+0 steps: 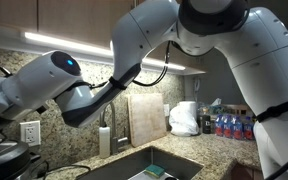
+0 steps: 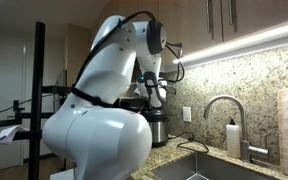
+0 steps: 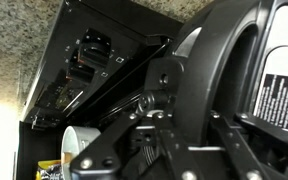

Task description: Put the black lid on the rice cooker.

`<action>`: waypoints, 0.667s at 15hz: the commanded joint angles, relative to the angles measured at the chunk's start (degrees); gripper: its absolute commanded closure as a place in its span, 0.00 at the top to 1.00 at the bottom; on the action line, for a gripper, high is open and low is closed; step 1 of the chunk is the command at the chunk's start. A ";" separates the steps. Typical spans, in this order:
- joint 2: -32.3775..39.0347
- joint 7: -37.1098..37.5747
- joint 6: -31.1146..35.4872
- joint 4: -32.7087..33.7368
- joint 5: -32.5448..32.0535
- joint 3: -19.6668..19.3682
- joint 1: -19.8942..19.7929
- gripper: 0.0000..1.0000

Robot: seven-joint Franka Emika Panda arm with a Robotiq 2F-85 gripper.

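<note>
In the wrist view my gripper (image 3: pixel 156 95) fills the lower frame, its dark linkages drawn in around the edge of the glossy black lid (image 3: pixel 219 50), which curves up to the right. In an exterior view the gripper (image 2: pixel 152 97) hangs just above the rice cooker (image 2: pixel 156 128), a squat dark pot with a silvery band on the counter by the wall. In the view from the opposite side the rice cooker (image 1: pixel 4 157) sits at the bottom left, and my wrist reaches toward the left edge above it, with the fingers cut off.
A steel sink (image 1: pixel 154 165) with a faucet (image 2: pixel 219 108) and soap bottle (image 2: pixel 233 138) lies beside the cooker. A wooden cutting board (image 1: pixel 147 118), a white plastic bag (image 1: pixel 184 118) and several bottles (image 1: pixel 229 125) stand along the back wall. Cabinets hang overhead.
</note>
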 commanded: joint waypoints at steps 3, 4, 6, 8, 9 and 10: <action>-0.42 -11.30 -3.65 -1.73 8.28 1.30 1.43 0.02; -0.47 -13.29 -4.00 -2.10 10.34 1.71 1.14 0.02; -0.82 -16.82 -4.60 -2.87 14.45 2.52 0.32 0.02; -0.87 -20.06 -4.69 -3.49 19.17 3.80 -1.09 0.02; -0.91 -21.51 -5.27 -3.67 21.46 4.56 -1.73 0.02; -0.99 -23.11 -5.94 -3.85 23.72 5.46 -2.44 0.02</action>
